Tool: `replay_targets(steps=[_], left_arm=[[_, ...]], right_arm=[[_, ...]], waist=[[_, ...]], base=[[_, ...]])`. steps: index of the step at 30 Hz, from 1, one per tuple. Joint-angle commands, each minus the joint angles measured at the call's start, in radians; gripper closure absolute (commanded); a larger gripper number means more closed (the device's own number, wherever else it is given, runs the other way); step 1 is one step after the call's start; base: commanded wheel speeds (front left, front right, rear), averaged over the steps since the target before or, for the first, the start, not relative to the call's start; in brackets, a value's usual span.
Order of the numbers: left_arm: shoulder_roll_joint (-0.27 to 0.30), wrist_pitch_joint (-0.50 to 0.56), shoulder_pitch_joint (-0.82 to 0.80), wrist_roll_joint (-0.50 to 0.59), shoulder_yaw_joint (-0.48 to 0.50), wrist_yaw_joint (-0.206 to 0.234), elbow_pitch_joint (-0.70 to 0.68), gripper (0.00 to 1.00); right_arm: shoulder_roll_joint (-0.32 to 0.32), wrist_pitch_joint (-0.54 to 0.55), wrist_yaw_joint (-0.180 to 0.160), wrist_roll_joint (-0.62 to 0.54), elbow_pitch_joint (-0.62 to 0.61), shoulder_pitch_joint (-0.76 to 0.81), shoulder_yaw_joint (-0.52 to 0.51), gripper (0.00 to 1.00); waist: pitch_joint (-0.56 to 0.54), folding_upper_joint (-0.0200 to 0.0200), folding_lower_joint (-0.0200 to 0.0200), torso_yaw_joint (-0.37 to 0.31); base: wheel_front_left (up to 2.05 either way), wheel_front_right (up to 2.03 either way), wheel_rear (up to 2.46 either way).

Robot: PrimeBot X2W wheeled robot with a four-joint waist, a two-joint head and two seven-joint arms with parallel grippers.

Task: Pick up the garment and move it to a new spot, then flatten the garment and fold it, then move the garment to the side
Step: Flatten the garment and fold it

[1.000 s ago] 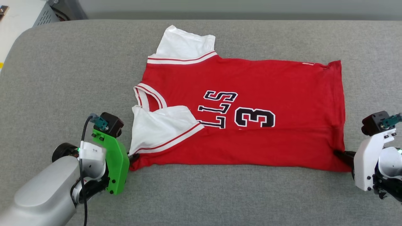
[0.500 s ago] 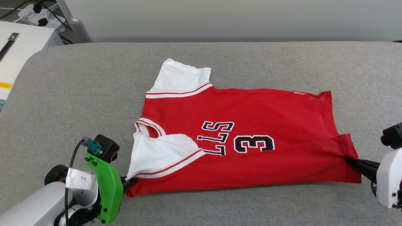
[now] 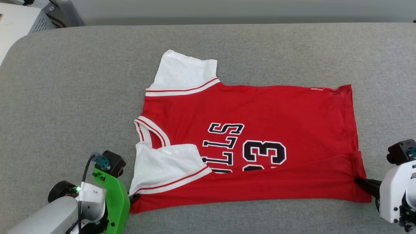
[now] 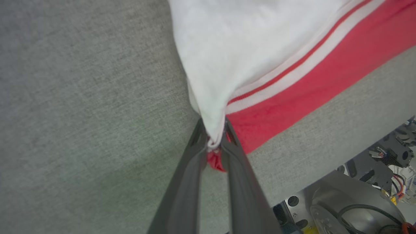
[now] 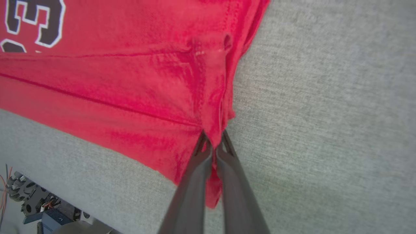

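One red, white-sleeved garment [image 3: 260, 110], folded lengthwise.

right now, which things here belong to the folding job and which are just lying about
In the job: garment; left gripper, jaws shut on its sleeve corner; right gripper, jaws shut on its hem corner; grey padded surface it lies on.
Lying about: white vented box past the surface's far left corner.

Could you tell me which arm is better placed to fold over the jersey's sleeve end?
The left: the left gripper pinches the garment at its near sleeve corner; the right gripper grips the hem corner.
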Motion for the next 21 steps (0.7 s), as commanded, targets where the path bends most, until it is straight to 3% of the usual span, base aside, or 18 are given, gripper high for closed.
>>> replay_targets(steps=[1, 2, 3, 4, 5, 11, 15, 21], left_arm=[[-0.006, -0.007, -0.014, 0.007, -0.001, -0.005, 0.022, 1.0], [-0.015, -0.016, -0.014, 0.0, 0.004, -0.006, 0.034, 1.0], [-0.02, -0.022, -0.013, -0.003, 0.006, -0.006, 0.042, 0.56], [-0.022, -0.033, -0.015, 0.004, 0.008, -0.004, 0.049, 0.0], [-0.022, -0.042, -0.015, 0.005, 0.012, -0.003, 0.052, 0.0], [0.027, -0.098, -0.025, 0.009, 0.059, 0.012, 0.009, 0.0], [0.066, -0.174, -0.076, 0.057, 0.118, 0.048, -0.038, 0.0], [0.053, -0.269, -0.21, 0.126, 0.205, 0.1, -0.027, 0.0]], right_arm=[[0.012, -0.017, -0.001, -0.01, 0.018, -0.018, -0.002, 1.0], [0.023, -0.027, -0.001, -0.01, 0.027, -0.02, -0.001, 1.0], [0.029, -0.034, -0.001, -0.009, 0.033, -0.019, -0.002, 1.0], [0.034, -0.049, -0.001, -0.014, 0.039, -0.019, -0.005, 0.55], [0.037, -0.064, -0.001, -0.02, 0.04, -0.02, -0.009, 0.0], [0.048, -0.211, -0.001, -0.062, -0.006, -0.006, -0.073, 0.0], [0.07, -0.336, -0.001, -0.14, -0.043, -0.001, -0.154, 0.0], [0.192, -0.536, -0.001, -0.307, -0.113, -0.02, -0.311, 0.0]], waist=[[0.007, 0.0, 0.0, 0.0], [0.006, 0.0, 0.0, 0.002], [0.004, 0.0, 0.0, 0.002], [-0.001, 0.0, 0.0, 0.004], [-0.006, 0.0, 0.0, 0.005], [-0.043, 0.0, 0.0, 0.005], [-0.049, 0.0, 0.0, -0.002], [-0.008, 0.0, 0.0, -0.032]], base=[[0.0, 0.0, 0.0], [0.0, 0.0, 0.0], [0.0, 0.0, 0.0], [0.0, 0.0, 0.0], [0.0, 0.0, 0.0], [0.0, 0.0, 0.0], [0.0, 0.0, 0.0], [0.0, 0.0, 0.0]])
